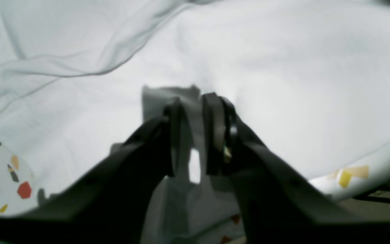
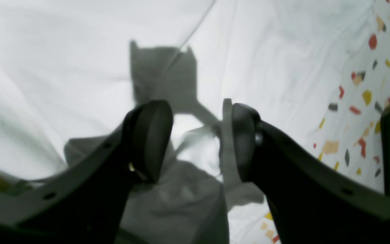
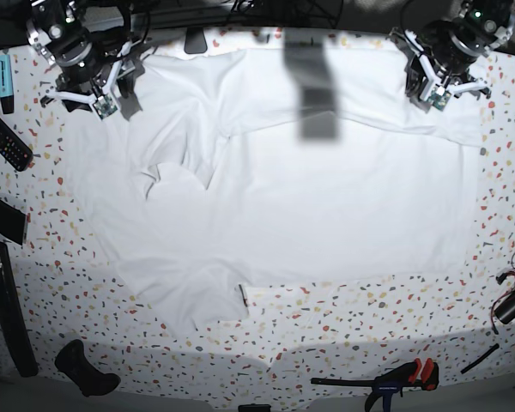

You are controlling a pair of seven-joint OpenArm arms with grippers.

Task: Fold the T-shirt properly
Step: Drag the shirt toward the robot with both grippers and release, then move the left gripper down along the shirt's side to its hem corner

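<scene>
both grippers over the shirt's far edge

the t-shirt (image 3: pixel 275 197) lies spread on the table (image 3: pixel 343 318), long axis left to right, partly folded. the left gripper (image 1: pixel 192 132) sits over its far corner, fingers narrow with a thin gap (whether cloth is pinched, i cannot tell). the right gripper (image 2: pixel 197 139) hangs over the opposite far corner, fingers wide, bunched cloth just below. each arm is nearest its own corner.

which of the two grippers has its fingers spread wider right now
The right gripper, at the base view's left. Its wrist view shows a broad gap with T-shirt fabric visible between the fingers; the left gripper shows only a narrow slit.
</scene>
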